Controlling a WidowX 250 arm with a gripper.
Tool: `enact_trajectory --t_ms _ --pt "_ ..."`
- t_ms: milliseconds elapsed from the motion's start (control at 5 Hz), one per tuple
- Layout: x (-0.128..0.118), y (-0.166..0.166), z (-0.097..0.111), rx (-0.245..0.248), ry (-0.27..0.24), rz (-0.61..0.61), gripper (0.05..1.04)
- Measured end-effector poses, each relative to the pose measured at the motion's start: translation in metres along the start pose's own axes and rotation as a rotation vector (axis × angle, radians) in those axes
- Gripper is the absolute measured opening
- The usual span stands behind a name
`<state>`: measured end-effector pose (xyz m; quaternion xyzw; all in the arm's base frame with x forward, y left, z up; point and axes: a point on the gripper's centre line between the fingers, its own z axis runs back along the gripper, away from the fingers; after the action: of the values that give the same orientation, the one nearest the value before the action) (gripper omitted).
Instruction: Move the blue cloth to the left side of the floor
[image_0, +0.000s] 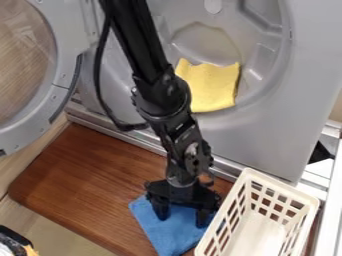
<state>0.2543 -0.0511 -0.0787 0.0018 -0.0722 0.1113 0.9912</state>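
At six o'clock in the view, the blue cloth (167, 235) is spread on the brown board (87, 182), flanked at four o'clock by the white basket (284, 188). The gripper (182, 218) is held wide open over the cloth, fingers pointed down at it.

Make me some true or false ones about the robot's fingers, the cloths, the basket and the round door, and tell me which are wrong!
1. The robot's fingers are down at the blue cloth. True.
2. The fingers are squeezed together. False: they stand apart, with blue cloth showing between them.
3. The yellow cloth is in the opening of the grey machine. True.
4. The white basket is right beside the blue cloth. True.
5. The blue cloth lies inside the white basket. False: it lies outside it, on the brown wooden floor.
6. The round door is shut. False: the round door is open.
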Motion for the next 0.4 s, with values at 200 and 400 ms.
enact_trajectory --t_ms 200,400 --pt "0.004 0.008 -0.001 0.035 0.001 0.033 1.001" --pt "0.012 0.026 -0.001 0.057 -0.008 0.097 1.001"
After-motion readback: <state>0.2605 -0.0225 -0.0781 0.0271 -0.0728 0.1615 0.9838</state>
